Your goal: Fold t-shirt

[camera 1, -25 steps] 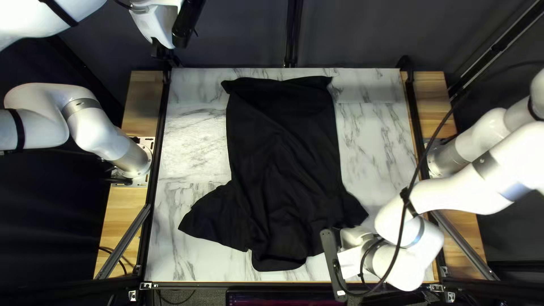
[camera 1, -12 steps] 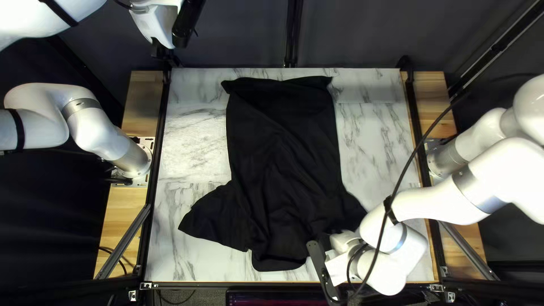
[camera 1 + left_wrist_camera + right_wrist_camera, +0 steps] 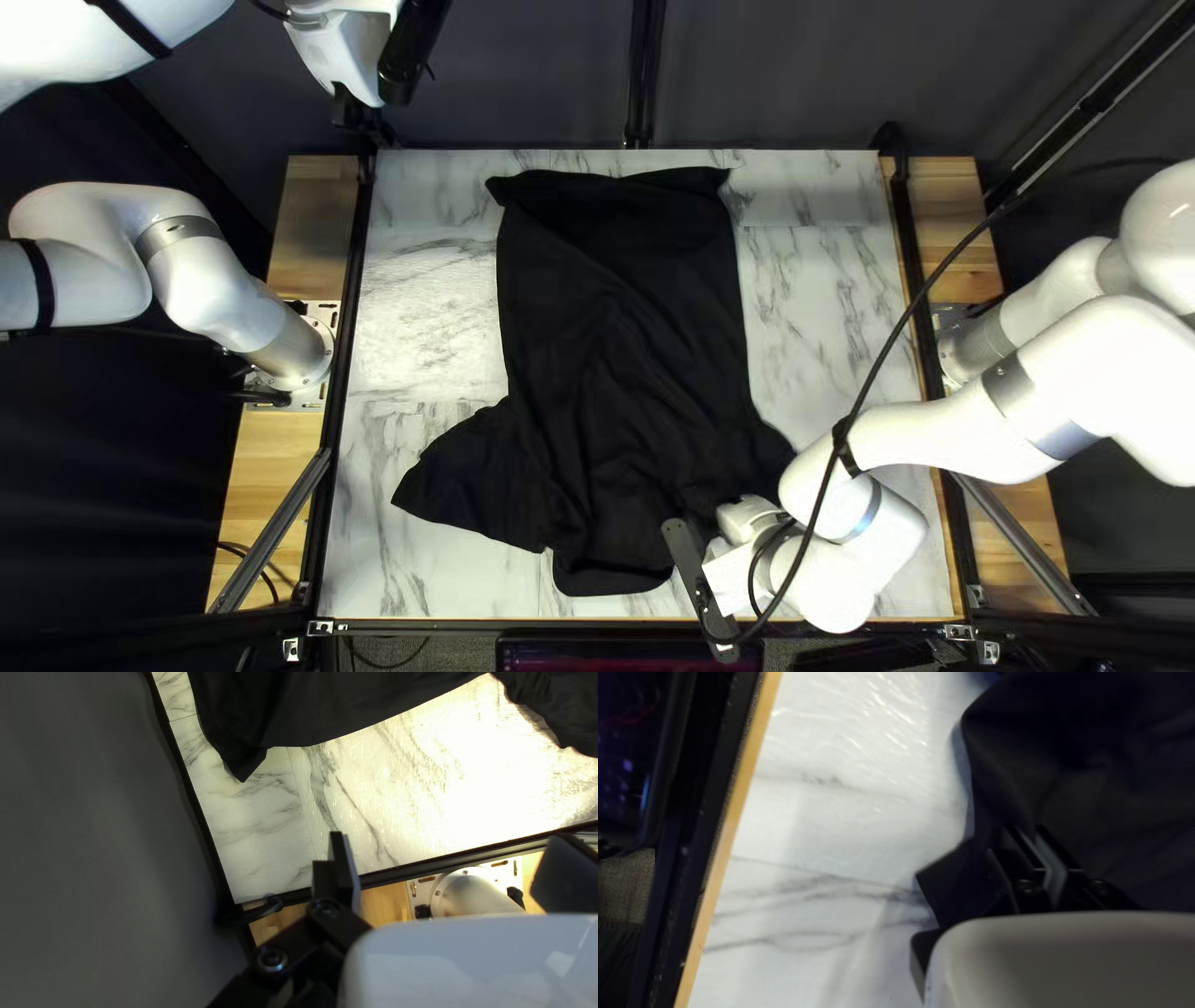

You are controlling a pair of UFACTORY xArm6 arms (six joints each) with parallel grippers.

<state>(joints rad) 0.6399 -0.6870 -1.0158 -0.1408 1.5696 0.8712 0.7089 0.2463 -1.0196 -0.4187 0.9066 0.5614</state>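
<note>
The black t-shirt [image 3: 610, 324] lies wrinkled on the marble table, one sleeve spread toward the near left. My left gripper [image 3: 342, 56] hangs over the far-left corner, away from the cloth. In the left wrist view, the left gripper [image 3: 450, 839] has widely parted fingers, and the shirt [image 3: 349, 706] lies ahead. My right gripper [image 3: 749, 517] is over the shirt's near-right part, its fingertips hidden there. In the right wrist view, the right gripper [image 3: 1030, 830] keeps a narrow gap between its fingers; dark shirt fabric [image 3: 1126, 784] lies beneath and around them.
The marble table [image 3: 423, 299] has dark rails [image 3: 352, 336] along its sides. A cable [image 3: 896, 324] loops across the right arm. A dark screen-like device [image 3: 629, 652] sits beyond the near edge. Wooden side strips [image 3: 280, 454] carry the arm bases.
My right arm has swung leftward in the top left view, bringing its gripper from beside the near-right sleeve over the shirt. The left arm and the visible cloth have stayed still.
</note>
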